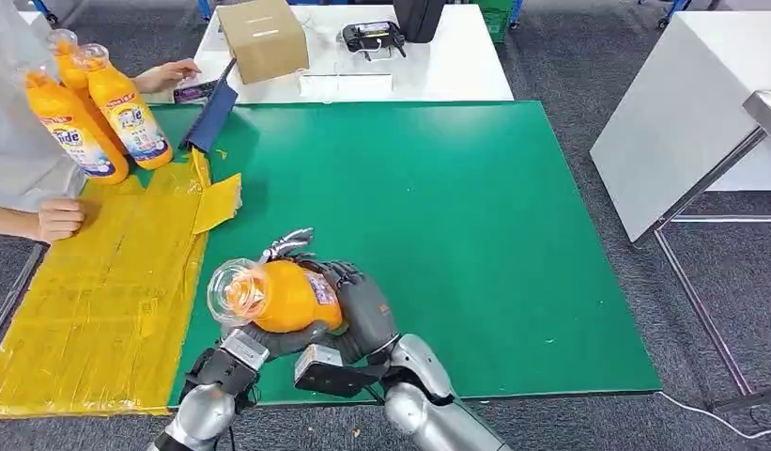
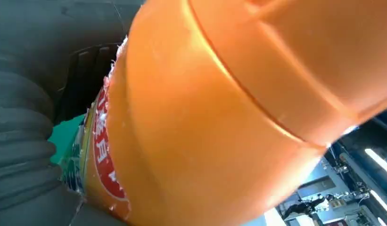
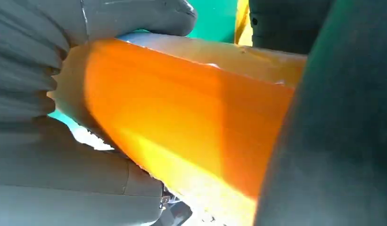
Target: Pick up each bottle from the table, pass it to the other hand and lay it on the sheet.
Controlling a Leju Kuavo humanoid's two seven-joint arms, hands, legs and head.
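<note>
- Your robot's two hands meet over the near edge of the green mat [image 1: 475, 235], both wrapped round one orange bottle [image 1: 292, 296] held above the surface
- The right hand [image 1: 358, 310] grips the bottle's body from the far side, its dark fingers curled over the label (the right wrist view shows the thumb pressed on the orange wall)
- The left hand [image 1: 269, 338] cups the same bottle from beneath, pale fingertips showing past the shoulder; you can see the bottle's red-and-white label [image 2: 104, 155] close against its ribbed cover in the left wrist view
- The bottle lies tilted, clear cap [image 1: 233, 289] turned toward the yellow sheet [image 1: 109, 282], which is spread on the mat's left side just beside the hands
- At the sheet's far end a person holds three more orange bottles [image 1: 100, 113] upright; the person's other hand [image 1: 57, 221] rests on the sheet's edge
- Beyond the mat, a white table [image 1: 438, 70] carries a cardboard box [image 1: 262, 38] and a black device [image 1: 372, 38]
</note>
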